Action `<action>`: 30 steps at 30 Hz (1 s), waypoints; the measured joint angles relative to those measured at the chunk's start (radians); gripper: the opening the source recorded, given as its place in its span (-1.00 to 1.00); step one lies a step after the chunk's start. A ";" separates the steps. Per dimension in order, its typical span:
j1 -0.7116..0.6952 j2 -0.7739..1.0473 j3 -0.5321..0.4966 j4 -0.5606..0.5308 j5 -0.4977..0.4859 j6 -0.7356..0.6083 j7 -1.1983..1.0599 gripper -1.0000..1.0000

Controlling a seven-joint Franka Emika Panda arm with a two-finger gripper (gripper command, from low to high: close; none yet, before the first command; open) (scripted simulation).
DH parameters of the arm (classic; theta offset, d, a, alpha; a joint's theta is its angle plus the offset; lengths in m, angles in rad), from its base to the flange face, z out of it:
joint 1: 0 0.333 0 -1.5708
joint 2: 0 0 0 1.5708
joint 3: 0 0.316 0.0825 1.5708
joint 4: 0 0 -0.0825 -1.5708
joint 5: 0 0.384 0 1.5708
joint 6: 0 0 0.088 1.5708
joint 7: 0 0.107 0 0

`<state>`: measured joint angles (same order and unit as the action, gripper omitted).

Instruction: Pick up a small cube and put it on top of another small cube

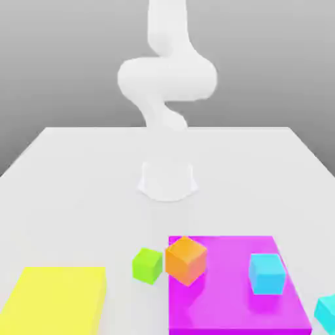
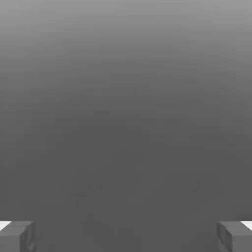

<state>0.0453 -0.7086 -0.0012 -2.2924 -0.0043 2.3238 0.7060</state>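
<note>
Hand view: my two fingers point(image 2: 17, 238) are standing spread wide, one on each side of my hand point(image 2: 126, 237), with the space between them lying open. Grey surroundings are stretching out beyond them.

In the exterior view, my one arm point(image 1: 167, 78) is rising from its one base point(image 1: 167, 182) on the table point(image 1: 85, 196). Four cubes are waiting outside my grip, apart from my fingers: one green, one orange and two cyan. I cannot tell which side of my hand they are lying on, or which two the task is meaning.

The orange cube point(image 1: 186, 261) is sitting at the magenta slab's edge, towards the exterior view's left, and the green cube point(image 1: 148, 265) is lying near it, off the slab. One cyan cube point(image 1: 267, 274) is resting on the magenta slab point(image 1: 226, 307); the other cyan cube point(image 1: 326, 314) is lying beside it, partly cut off. I am counting two slabs, the second being the yellow slab point(image 1: 55, 301), also outside my grip.
</note>
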 joint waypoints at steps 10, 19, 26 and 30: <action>0.175 0.369 -0.001 0.031 -0.006 0.096 -0.388 0.00; 0.289 0.695 0.052 0.058 -0.005 0.181 -0.736 0.00; 0.340 0.950 0.107 0.079 -0.048 0.246 -0.975 0.00; 0.366 1.098 0.143 0.092 -0.103 0.282 -1.090 0.00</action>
<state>0.4115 0.3894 0.1420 -2.2006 -0.1078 2.6062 -0.3841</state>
